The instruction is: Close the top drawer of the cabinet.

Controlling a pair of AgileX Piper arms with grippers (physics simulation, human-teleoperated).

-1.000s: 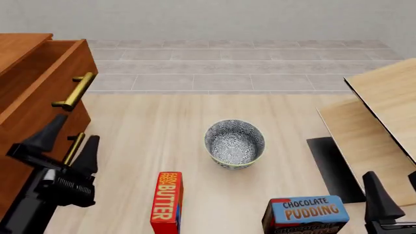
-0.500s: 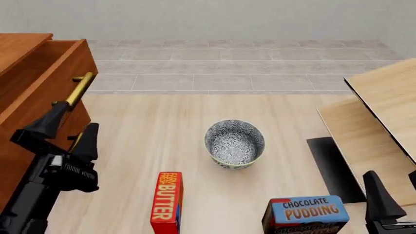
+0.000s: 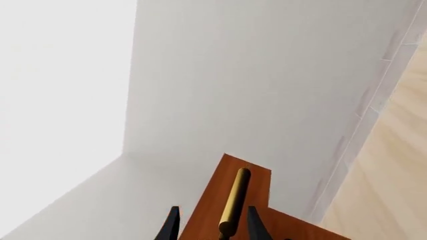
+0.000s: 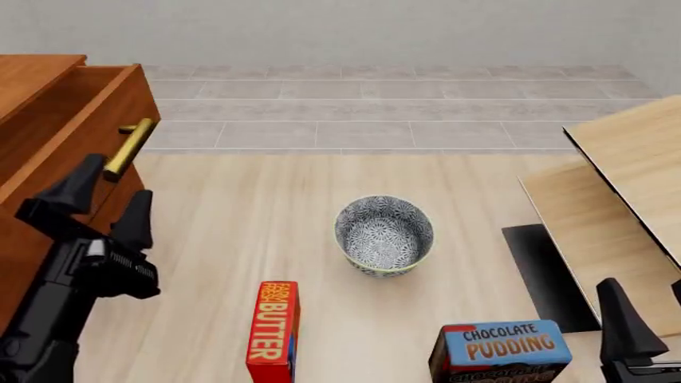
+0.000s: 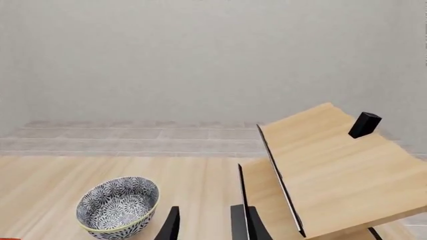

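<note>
The reddish-brown cabinet [image 4: 32,80] stands at the left edge of the front view. Its top drawer [image 4: 101,120] is pulled out, with its brass bar handle [image 4: 130,148] on the front. My left gripper [image 4: 107,203] is open just below and in front of that handle. In the left wrist view the handle [image 3: 233,202] lies between the open fingertips of the left gripper [image 3: 212,227], against the drawer front [image 3: 210,200]. My right gripper [image 4: 649,319] is open and empty at the bottom right; it also shows in the right wrist view [image 5: 203,225].
A patterned bowl [image 4: 384,234] sits mid-table, and shows too in the right wrist view [image 5: 118,204]. A red butter box [image 4: 273,330] and a blue chocolate pudding box [image 4: 500,349] stand near the front edge. Pale wood panels [image 4: 623,199] lean at the right over a black plate [image 4: 543,271].
My left gripper has risen and moved forward toward the top drawer's handle, its far fingertip now beside the bar. The drawer and the right arm have not moved.
</note>
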